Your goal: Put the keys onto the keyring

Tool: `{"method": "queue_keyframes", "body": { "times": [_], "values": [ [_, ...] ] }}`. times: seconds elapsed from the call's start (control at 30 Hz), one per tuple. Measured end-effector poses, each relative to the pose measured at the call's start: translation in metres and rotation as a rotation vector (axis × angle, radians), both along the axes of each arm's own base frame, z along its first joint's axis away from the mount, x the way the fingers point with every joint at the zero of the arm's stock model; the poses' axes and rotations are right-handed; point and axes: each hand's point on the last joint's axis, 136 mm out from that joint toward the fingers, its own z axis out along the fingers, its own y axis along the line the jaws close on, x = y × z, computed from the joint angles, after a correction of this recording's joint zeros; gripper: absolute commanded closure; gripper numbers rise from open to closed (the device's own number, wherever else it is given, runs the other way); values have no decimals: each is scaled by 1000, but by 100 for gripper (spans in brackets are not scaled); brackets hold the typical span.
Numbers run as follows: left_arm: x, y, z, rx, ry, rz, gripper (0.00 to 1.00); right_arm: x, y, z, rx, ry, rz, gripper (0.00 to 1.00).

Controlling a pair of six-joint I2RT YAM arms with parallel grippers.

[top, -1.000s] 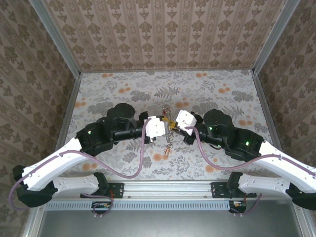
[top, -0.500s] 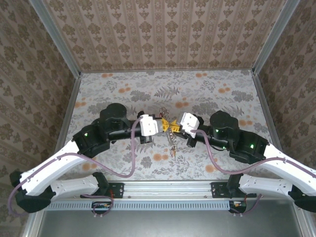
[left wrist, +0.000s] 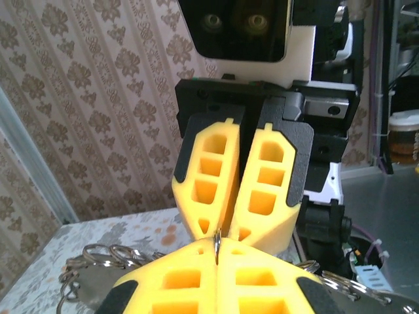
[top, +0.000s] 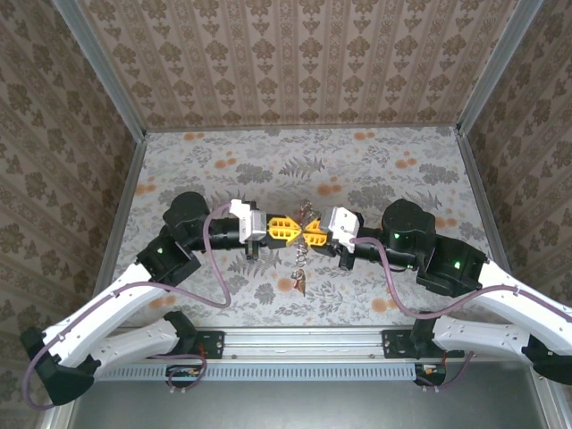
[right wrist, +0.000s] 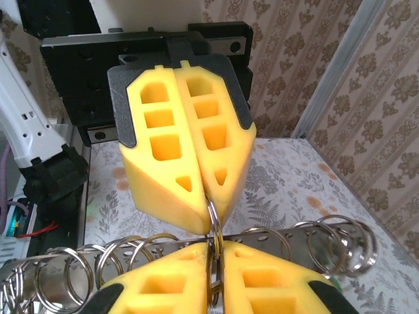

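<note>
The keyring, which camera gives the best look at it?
Right wrist view: the keyring is close up, a thin metal loop pinched between the left hand above and the right hand below. The left wrist view catches an edge-on sliver; the top view has it tiny, above a metal strip strung with rings.

— Keyring, condition and position?
— We find the keyring to be a thin grey metal loop, upright and edge-on, pinched between the left gripper and the right gripper.
— Keys?
— We note a metal strip strung with rings below the loop. The keys are clustered at its end, too small to tell apart.
</note>
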Motion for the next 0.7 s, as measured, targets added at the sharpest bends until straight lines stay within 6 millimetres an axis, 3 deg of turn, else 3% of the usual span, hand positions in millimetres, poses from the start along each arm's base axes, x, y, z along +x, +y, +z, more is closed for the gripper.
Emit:
{"method": "queue_keyframes", "body": {
  "times": [0.5,0.63,0.7],
  "values": [
    [-7,-1,14,-104,13,-53,100,-5,0,14,50,-22,23,90],
    [-7,-5,11,13,-12,-1,82,-2,-3,9,30,-16,-1,90],
    [-8,-7,16,65,-49,28,77,2,-6,6,15,-13,-27,92]
  ]
}}
